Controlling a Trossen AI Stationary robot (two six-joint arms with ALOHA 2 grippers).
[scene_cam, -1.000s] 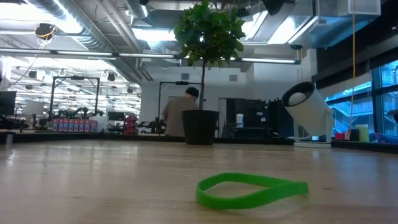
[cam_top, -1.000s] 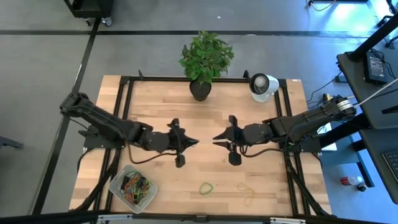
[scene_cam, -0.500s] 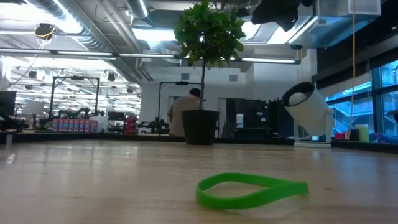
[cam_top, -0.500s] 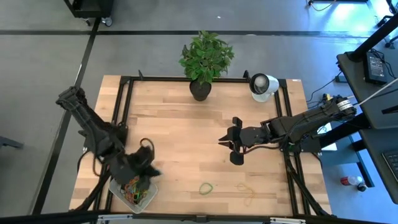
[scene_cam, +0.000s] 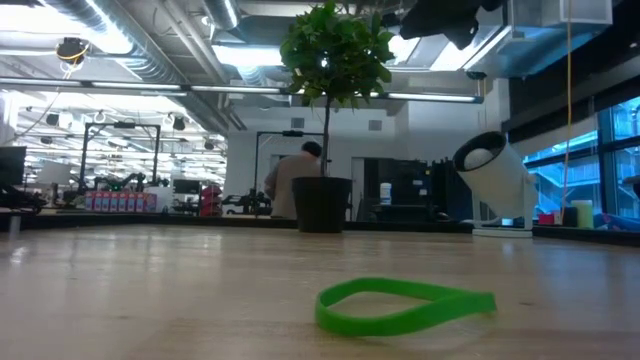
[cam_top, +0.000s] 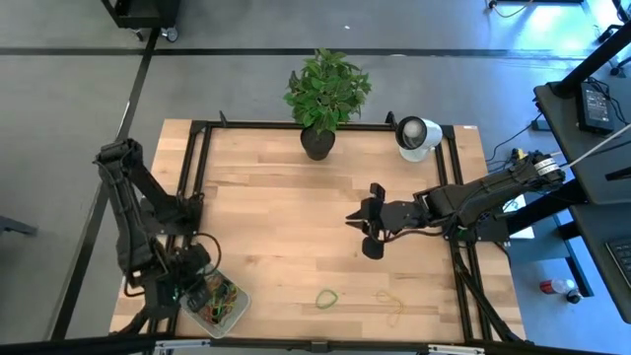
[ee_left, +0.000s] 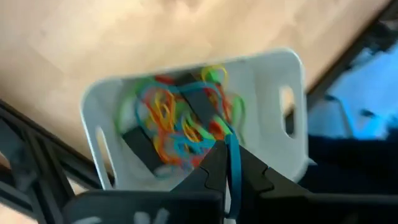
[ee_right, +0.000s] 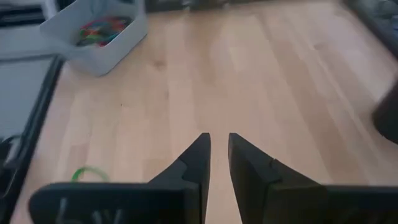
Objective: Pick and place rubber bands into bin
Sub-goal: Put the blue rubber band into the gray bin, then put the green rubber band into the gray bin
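Here the left gripper [cam_top: 194, 286], which a second ago faced its partner over the middle of the table [cam_top: 276, 187], has swung out to the near left corner and hangs over the bin [cam_top: 235, 314]. Its fingers are clenched on a blue rubber band [ee_left: 234, 163], which dangles above the tangle of coloured bands [ee_left: 180, 121] already lying in the bin. The delivery is therefore judged all but complete; only the release remains.

Further right, a green band [cam_top: 327, 297] and a pale tan band [cam_top: 391, 299] lie loose on the bare wood near the front edge, well apart from the bin, so at least two pickups remain.

At the right, the right gripper [cam_top: 357, 221] hovers over mid-table, its fingers narrowed to a slim gap and grasping nothing, having closed somewhat over the last second. The green band lies ahead of it, nearer the front edge.
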